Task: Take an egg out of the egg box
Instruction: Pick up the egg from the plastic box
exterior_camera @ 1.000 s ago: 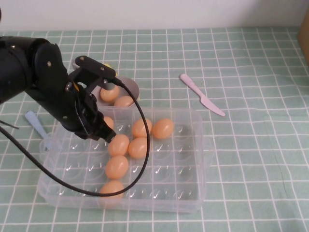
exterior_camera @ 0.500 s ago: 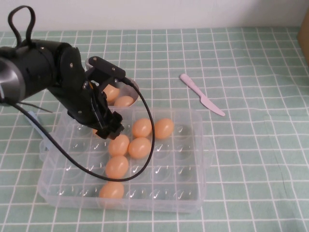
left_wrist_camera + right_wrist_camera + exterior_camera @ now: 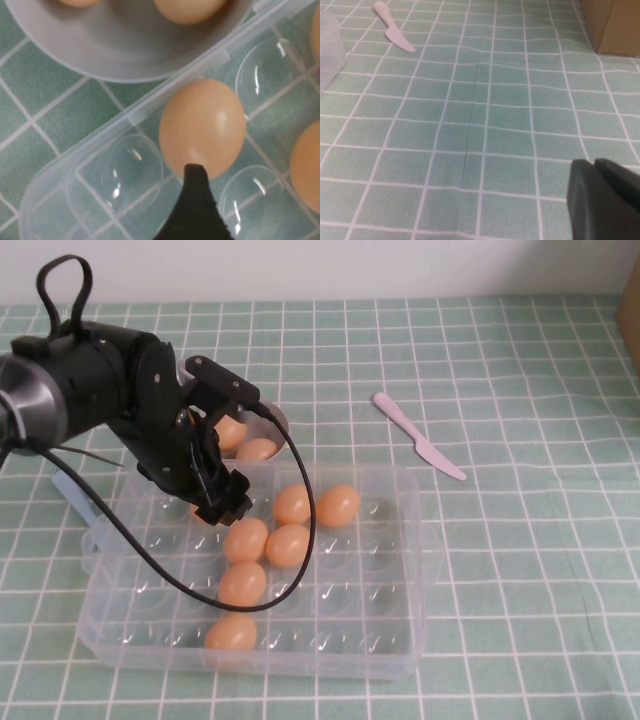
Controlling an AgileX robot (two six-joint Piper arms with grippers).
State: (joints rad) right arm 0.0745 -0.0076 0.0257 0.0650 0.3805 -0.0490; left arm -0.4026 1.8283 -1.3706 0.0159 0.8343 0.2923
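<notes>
Left gripper [image 3: 222, 508] low over the egg box [image 3: 400, 570] far rim, one fingertip [image 3: 196, 175] at the egg [image 3: 202, 126], jaws unclear, right gripper [image 3: 605, 200] above bare tabletop [image 3: 470, 125], jaws unclear

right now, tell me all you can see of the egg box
The egg box is a clear plastic rectangular tray with rows of round dimples, lying flat on the checked cloth. Seven tan eggs show in it, most dimples empty. The left gripper hangs over its far left part, above an egg. A bowl sits against its far edge.
</notes>
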